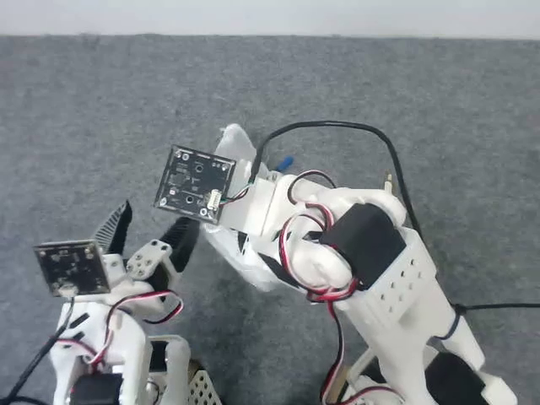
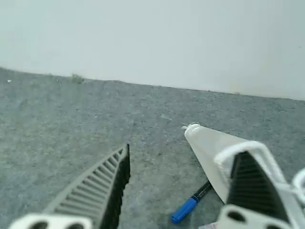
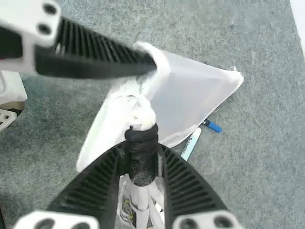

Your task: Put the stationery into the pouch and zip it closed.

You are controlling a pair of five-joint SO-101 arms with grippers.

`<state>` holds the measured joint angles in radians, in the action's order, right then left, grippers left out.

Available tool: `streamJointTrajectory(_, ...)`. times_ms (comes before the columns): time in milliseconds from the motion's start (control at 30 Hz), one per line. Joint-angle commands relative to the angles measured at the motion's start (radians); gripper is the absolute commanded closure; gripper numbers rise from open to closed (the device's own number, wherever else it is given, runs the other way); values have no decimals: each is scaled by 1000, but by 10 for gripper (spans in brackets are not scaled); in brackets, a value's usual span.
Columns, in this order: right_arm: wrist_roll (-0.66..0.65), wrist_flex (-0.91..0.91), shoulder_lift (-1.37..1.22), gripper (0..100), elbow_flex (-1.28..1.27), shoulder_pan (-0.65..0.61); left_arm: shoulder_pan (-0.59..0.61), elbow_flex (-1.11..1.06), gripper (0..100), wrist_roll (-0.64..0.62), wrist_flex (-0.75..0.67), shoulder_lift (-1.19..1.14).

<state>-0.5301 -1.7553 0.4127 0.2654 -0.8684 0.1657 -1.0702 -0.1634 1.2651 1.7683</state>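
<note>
Marker [image 3: 141,143] is sitting pinched between the fingers of the right gripper [image 3: 142,160], which is clamping it with the black end forward. Its long axis is running straight out along the gripper's own line. The pouch [image 3: 190,90] is lying directly ahead of that tip: its mouth is gaping just beyond the black end, apparently touching it, and the bag's body is stretching away past it. As I judge it, the coming move is hanging on this alignment. A push along the marker's axis should be sending it into the opening rather than against the rim.

The left gripper [image 2: 186,153] is standing wide open and clamping nothing. One finger [image 2: 248,183] is hooking inside the mouth, with the white rim wrapping round its tip. The other finger is hanging clear over bare carpet [image 2: 71,119]. Seen from the right gripper, the hooked finger is crossing just ahead of the marker's tip and propping the mouth open.

Two more pieces are lying outside the pouch, farther out from the right gripper than the mouth: a blue pen [image 3: 213,127] and a pale pen [image 3: 191,142] resting against the pouch's edge. The left gripper is the one nearer the mouth. The zip is not yet closed, and I cannot make out its slider.
</note>
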Motion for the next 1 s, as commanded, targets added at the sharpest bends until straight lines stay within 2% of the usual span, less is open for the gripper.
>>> streamJointTrajectory(0,-15,-35,79,991,3,-10,14,-31,739,57,-11,-2)
streamJointTrajectory(467,-17,-36,308,992,-256,-10,14,-33,908,195,-5,-5)
streamJointTrajectory(833,-17,-38,562,992,-460,-8,14,-35,934,216,18,-6)
streamJointTrajectory(967,-17,-38,636,992,-506,-8,14,-35,933,261,20,-6)
